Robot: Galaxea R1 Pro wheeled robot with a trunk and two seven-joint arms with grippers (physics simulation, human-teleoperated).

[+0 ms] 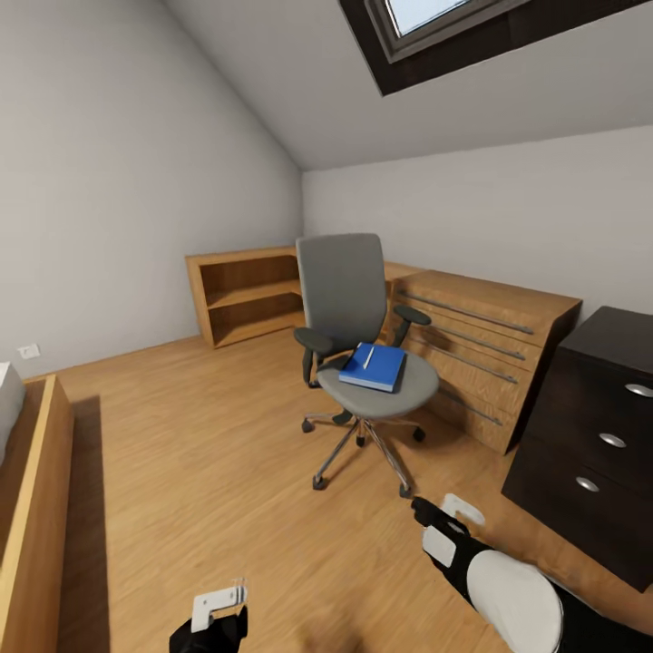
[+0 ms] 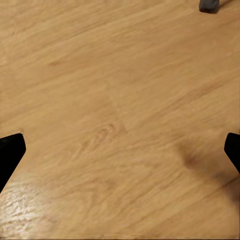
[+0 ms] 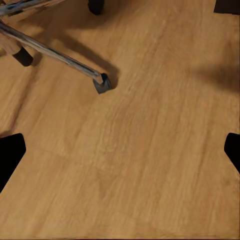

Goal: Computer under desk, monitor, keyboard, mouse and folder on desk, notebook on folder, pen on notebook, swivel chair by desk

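The swivel chair stands mid-frame on the wood floor, facing the camera. The blue folder lies flat on its seat, with the white pen on top. Any notebook between them can't be made out. The desk's black drawer unit sits at the right edge, behind it a light-wood chest. Both arms hang low at the bottom of the frame. The left gripper and right gripper are spread wide over bare floor and hold nothing, probably ready for reaching the folder.
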